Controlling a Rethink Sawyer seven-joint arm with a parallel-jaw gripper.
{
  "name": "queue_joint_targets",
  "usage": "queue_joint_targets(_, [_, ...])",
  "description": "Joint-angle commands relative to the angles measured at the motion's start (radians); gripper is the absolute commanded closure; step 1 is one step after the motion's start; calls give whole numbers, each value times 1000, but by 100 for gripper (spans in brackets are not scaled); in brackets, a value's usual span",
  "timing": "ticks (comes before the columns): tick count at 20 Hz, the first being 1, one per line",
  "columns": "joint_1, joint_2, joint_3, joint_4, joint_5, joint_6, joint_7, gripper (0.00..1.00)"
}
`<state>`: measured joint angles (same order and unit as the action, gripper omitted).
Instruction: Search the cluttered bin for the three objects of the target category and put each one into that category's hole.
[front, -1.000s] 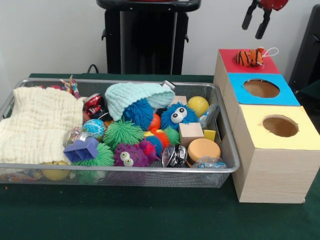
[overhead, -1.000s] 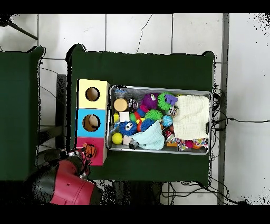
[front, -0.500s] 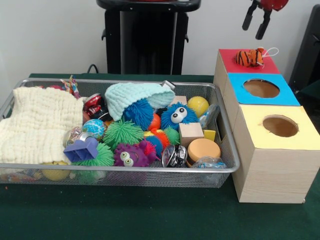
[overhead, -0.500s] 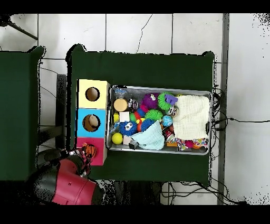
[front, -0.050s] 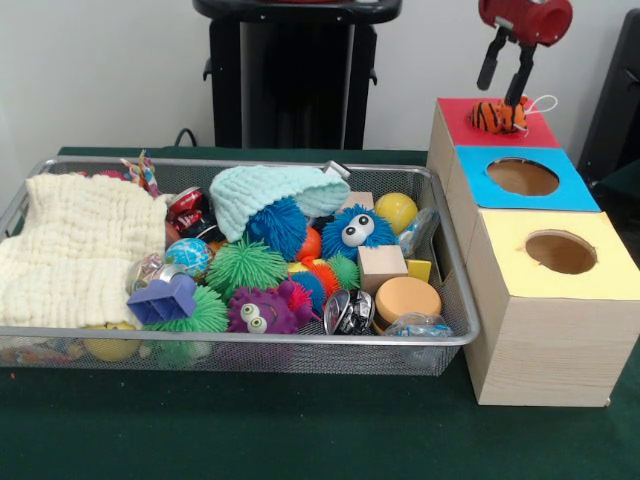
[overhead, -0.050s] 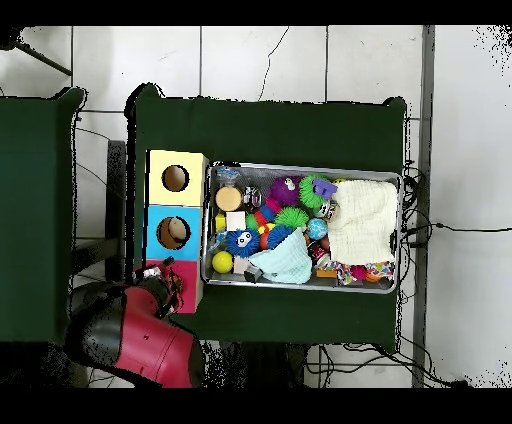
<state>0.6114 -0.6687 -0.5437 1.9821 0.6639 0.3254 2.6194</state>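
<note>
Pincer (front, -0.050s: 505, 73) spread wide, empty, poised directly above orange striped plush toy (front, -0.050s: 497, 116). Toy lies on red box top (front, -0.050s: 462, 118), covering where hole likely is; not dropped in. Blue box (front, -0.050s: 560, 188) and yellow box (front, -0.050s: 610, 268) sit toward 6 o'clock of it.

Judgement: descend straight, straddle toy body, avoid white loop (front, -0.050s: 543, 102), close gently. Lift, re-centre over hole, release. Wire bin (front, -0.050s: 447, 262) untouched.

A plain pale wall (front, -0.050s: 110, 70) stood behind the scene. The table (front, -0.050s: 300, 430) carried a dark green cloth — a second green-covered surface (overhead, -0.050s: 35, 215) lay just beside it in the overhead view. The floor (overhead, -0.050s: 260, 60) was of large pale tiles, cracked in places, with black cables (overhead, -0.050s: 450, 228) trailing across it.
</note>
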Motion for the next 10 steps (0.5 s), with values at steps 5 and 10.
queue_joint_targets(5, [-105,52,269,127,17,-217,185,0])
queue_joint_targets(10, [-111,93,333,154,16,-327,242,0])
